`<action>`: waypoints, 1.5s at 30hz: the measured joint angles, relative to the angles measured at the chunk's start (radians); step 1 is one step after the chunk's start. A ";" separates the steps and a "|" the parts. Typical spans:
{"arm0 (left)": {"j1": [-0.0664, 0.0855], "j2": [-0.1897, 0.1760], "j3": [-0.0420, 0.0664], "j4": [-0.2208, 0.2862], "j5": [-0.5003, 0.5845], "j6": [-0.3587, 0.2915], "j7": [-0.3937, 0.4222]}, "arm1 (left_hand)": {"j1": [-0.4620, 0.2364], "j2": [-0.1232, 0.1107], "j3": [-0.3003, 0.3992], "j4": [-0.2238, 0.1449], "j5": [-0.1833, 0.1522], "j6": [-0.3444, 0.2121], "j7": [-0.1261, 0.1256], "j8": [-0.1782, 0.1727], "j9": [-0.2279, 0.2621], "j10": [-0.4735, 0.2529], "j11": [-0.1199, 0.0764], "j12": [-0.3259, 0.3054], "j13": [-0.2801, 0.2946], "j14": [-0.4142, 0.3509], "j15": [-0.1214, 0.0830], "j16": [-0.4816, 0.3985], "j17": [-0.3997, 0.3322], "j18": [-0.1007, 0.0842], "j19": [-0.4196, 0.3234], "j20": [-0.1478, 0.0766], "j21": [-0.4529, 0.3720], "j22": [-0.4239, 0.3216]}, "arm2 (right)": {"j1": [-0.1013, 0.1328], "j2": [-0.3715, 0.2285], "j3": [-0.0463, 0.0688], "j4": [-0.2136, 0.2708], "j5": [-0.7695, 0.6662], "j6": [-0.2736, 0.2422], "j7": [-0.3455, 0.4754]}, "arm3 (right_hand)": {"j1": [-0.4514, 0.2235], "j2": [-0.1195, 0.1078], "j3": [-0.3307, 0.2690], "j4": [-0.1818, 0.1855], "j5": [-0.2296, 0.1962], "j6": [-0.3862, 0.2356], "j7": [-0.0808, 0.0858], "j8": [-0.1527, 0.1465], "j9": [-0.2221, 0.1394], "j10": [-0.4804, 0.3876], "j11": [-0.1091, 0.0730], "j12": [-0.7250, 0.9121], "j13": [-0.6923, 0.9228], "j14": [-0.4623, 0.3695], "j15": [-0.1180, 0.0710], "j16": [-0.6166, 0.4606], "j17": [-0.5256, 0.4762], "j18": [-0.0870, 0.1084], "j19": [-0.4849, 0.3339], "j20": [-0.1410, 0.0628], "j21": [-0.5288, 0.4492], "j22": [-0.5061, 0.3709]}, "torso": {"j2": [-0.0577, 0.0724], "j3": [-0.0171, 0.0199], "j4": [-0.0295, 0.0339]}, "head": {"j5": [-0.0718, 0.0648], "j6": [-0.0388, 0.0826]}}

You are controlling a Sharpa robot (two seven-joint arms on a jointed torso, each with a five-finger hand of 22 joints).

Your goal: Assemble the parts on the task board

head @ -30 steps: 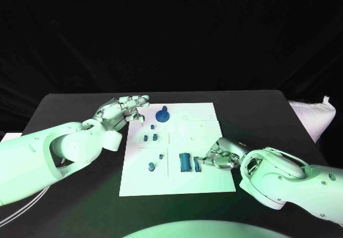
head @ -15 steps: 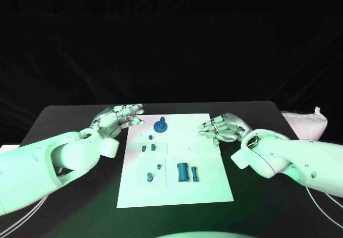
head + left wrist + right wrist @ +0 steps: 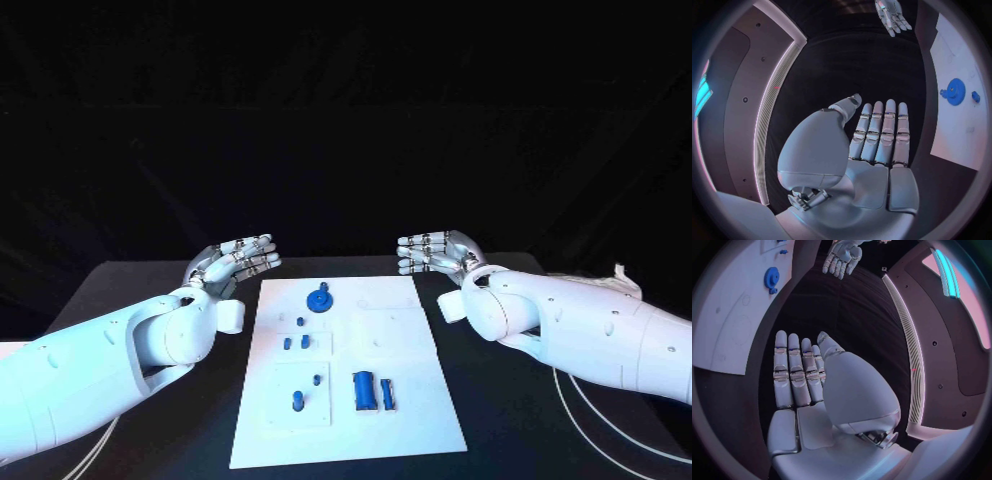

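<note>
Between both raised robot hands, left robot hand (image 3: 238, 258) and right robot hand (image 3: 433, 252) empty, fingers extended; task board (image 3: 389, 350) below.

Both arms reach in from the near sides toward the far end. Left hand (image 3: 235, 259) raised at far left, fingers straight and together, empty. Right hand (image 3: 437, 252) raised at far right, fingers likewise extended, palm flat, holding nothing.

The left arm (image 3: 130, 345) and right arm (image 3: 577, 320) were smooth, rounded white shells. The left hand (image 3: 231, 260) and right hand (image 3: 437, 252) were silver metal, their segmented fingers (image 3: 879, 132) showing jointed links. Thin pale cables (image 3: 591, 415) trailed beneath the right arm.
</note>
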 measured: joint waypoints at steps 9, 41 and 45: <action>-0.008 0.036 0.000 -0.055 0.011 -0.030 0.027 | 0.004 0.004 -0.006 0.000 0.000 0.003 0.003 -0.005 0.000 0.005 0.005 -0.014 0.000 0.018 0.003 -0.033 -0.015 0.000 0.004 0.004 -0.004 -0.021 | 0.001 0.043 0.004 -0.059 0.039 0.053 0.043 | -0.005 -0.005 0.004 -0.005 0.000 0.000 0.000 0.000 -0.015 0.011 -0.004 0.000 -0.071 0.060 -0.014 -0.005 -0.064 0.000 0.059 -0.009 -0.030 -0.049 | -0.014 0.0052 0.0028 | 0.011 0.018; -0.094 -0.063 0.048 0.269 -0.120 -0.384 0.038 | -0.842 0.100 -0.270 -0.012 -0.127 -0.654 -0.159 -0.072 -0.065 -0.665 -0.142 -0.128 -0.061 -0.601 -0.130 -0.220 -0.106 -0.109 -0.499 -0.171 -0.149 -0.231 | -0.031 0.020 -0.023 0.257 0.157 -0.256 0.148 | -0.985 0.022 -0.105 -0.125 -0.140 -0.654 -0.147 -0.058 -0.089 -0.723 -0.125 -0.054 -0.134 -0.715 -0.094 -0.066 -0.225 -0.104 -0.657 -0.174 -0.138 -0.233 | -0.053 0.0398 -0.0424 | 0.106 0.055; -0.097 -0.069 0.050 0.286 -0.142 -0.438 0.040 | -0.913 0.101 -0.291 -0.012 -0.131 -0.709 -0.175 -0.072 -0.065 -0.721 -0.149 -0.128 -0.061 -0.653 -0.134 -0.252 -0.106 -0.135 -0.540 -0.211 -0.151 -0.253 | -0.032 0.020 -0.023 0.267 0.176 -0.299 0.163 | -1.066 0.022 -0.108 -0.128 -0.147 -0.709 -0.156 -0.058 -0.090 -0.785 -0.127 -0.054 -0.134 -0.781 -0.095 -0.070 -0.232 -0.131 -0.718 -0.185 -0.138 -0.252 | -0.054 0.0404 -0.0436 | 0.106 0.055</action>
